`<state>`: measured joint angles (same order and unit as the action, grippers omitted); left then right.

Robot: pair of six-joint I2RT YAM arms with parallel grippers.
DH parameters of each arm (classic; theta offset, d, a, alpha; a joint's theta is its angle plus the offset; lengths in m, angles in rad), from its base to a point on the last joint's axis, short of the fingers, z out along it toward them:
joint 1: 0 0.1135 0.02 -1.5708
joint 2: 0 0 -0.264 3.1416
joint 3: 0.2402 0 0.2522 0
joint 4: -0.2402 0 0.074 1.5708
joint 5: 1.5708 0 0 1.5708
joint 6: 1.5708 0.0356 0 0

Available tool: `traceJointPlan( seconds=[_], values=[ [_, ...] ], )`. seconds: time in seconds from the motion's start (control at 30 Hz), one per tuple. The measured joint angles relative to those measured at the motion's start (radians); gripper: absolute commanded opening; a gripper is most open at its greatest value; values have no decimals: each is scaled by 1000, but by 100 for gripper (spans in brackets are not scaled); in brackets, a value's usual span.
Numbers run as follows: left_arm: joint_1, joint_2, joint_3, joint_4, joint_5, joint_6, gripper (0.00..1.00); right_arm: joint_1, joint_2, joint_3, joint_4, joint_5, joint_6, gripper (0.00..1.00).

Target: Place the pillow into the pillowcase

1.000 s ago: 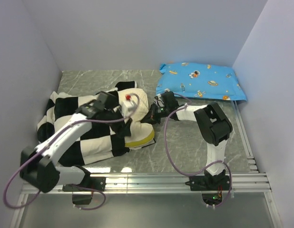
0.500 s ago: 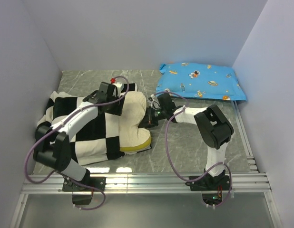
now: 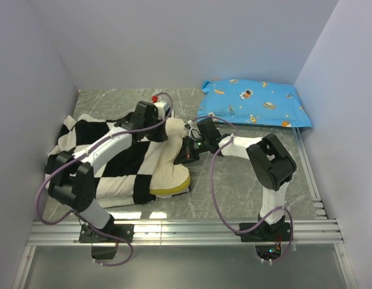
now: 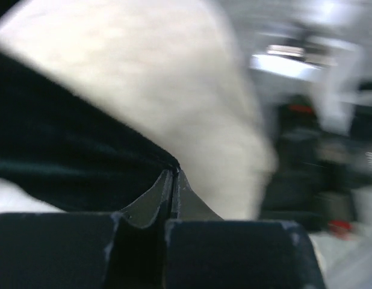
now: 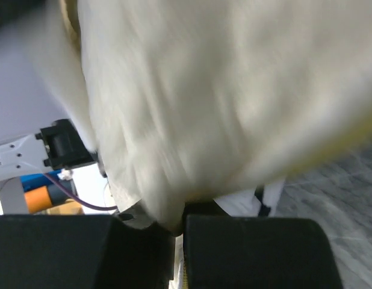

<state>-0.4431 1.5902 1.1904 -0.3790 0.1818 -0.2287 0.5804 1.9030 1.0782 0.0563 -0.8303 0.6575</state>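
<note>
The pillowcase [image 3: 111, 165], with big black and white squares, lies rumpled on the left half of the table [image 3: 246, 177], reaching near its left edge. The pillow [image 3: 171, 162] is cream and is partly inside it. The right end of the pillow sticks out toward the middle of the table, and the yellow piping shows on the side toward the near edge.

The left fingers [image 4: 151, 203] are pressed together, and a black edge of the pillowcase is pinched at their tips, on top of the pillow's far part. The right fingers [image 5: 252, 250] are closed on a fold of the cream pillow fabric at the pillow's right end.

A blue cartoon-print pillow [image 3: 252, 103] lies apart at the far right corner of the table.
</note>
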Motion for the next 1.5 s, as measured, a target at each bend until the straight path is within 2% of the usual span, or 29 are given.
traceJointPlan(
  seconds=[0.1,0.2,0.23,0.27,0.3,0.37,0.4,0.43,0.47,0.57,0.7,0.8,0.9,1.07,1.1,1.17,1.2,1.23,1.27,1.37,1.5],
  values=[
    [-56,-26,-4,34,98,-42,0,6,1,9,0,-13,33,0],
    [-46,-71,-30,68,172,-72,0,7,1,9,5,-32,68,0],
    [-32,-78,-35,70,190,-76,5,7,1,9,11,-36,80,0],
    [-6,-80,-35,67,208,-76,16,8,1,9,16,-39,87,1],
    [15,-79,-35,64,219,-72,44,9,1,9,24,-43,93,7],
    [56,-67,-23,40,244,-60,63,10,1,9,29,-49,96,21],
    [67,-61,-9,10,248,-35,77,10,0,10,25,-51,88,28],
    [69,-61,1,-10,247,-7,88,5,-2,10,15,-50,79,39],
    [64,-70,8,-25,245,16,99,-1,-9,8,4,-51,68,55],
    [9,-143,9,-61,177,89,99,-47,-89,-32,-54,-58,31,70],
    [-150,-266,2,-61,26,147,99,-194,-290,-107,-113,-68,31,71],
    [-255,-279,-24,-29,-92,156,99,-276,-406,-126,-142,-31,32,71],
    [-322,-177,-19,-4,-214,141,99,-300,-457,-132,-180,34,7,71],
    [-397,134,59,-3,-392,90,99,-320,-405,-146,-236,110,-30,72],
    [-403,183,74,-10,-420,83,93,-322,-389,-150,-240,122,-37,72],
    [-399,272,109,-27,-453,54,62,-333,-356,-157,-259,166,-60,72],
    [-388,303,119,-27,-450,47,22,-336,-339,-158,-261,175,-65,72],
    [-374,313,119,-27,-444,41,1,-336,-326,-158,-259,181,-72,72],
    [-352,314,116,-34,-431,44,0,-334,-318,-159,-257,183,-77,72],
    [-273,254,115,-50,-273,51,1,-325,-289,-161,-223,183,-87,72],
    [-161,61,107,-84,-38,91,0,-296,-196,-128,-164,182,-89,72]
  ],
)
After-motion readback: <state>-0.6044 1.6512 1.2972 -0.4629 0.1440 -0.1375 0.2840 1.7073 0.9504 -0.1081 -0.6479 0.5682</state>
